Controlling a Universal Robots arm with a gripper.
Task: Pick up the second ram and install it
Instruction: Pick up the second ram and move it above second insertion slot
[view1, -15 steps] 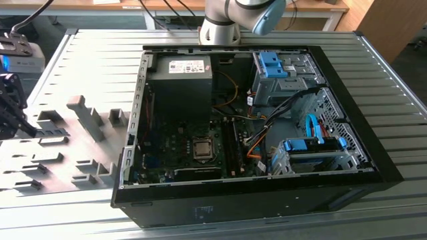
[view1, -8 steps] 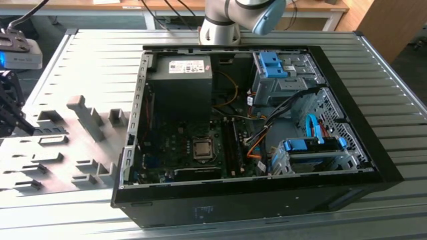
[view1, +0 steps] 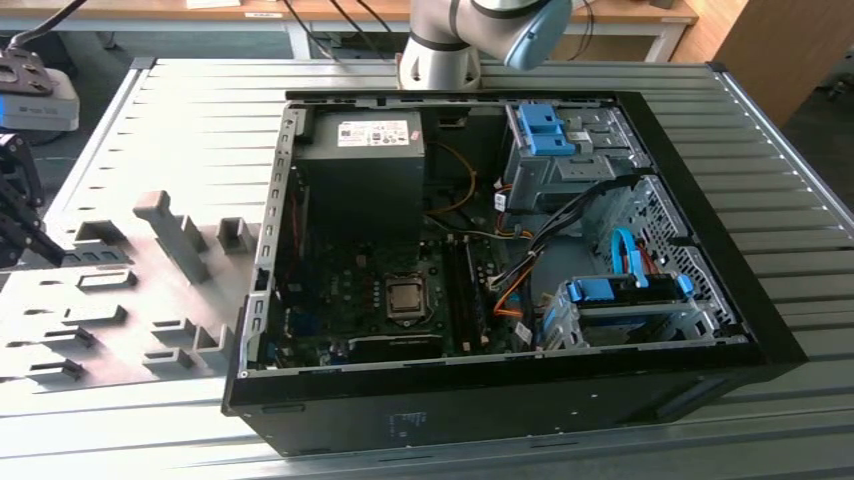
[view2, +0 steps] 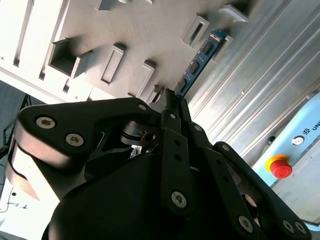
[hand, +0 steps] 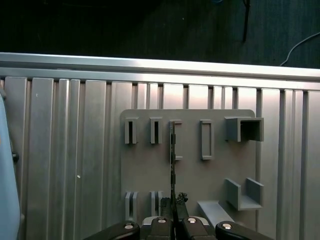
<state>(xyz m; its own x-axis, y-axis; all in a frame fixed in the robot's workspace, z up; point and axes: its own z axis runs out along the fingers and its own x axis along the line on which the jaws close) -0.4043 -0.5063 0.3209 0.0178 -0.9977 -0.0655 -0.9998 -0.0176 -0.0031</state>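
- One long, thin memory stick, the second ram (view2: 202, 55), is clamped at one end between the fingers of the black end effector (view2: 172, 102).
- In the second wrist view its flat face is a blue-green board carrying a row of dark chips.
- In the first wrist view the second ram (hand: 173, 150) appears edge-on as a narrow dark line, reaching out from the end effector (hand: 173, 204) across the grey slotted holder plate (hand: 190, 170).
- Whether its far end sits in a slot cannot be told.
- The plate lies on the ribbed aluminium desk (hand: 75, 150), beside the open black computer case (view1: 534, 400).
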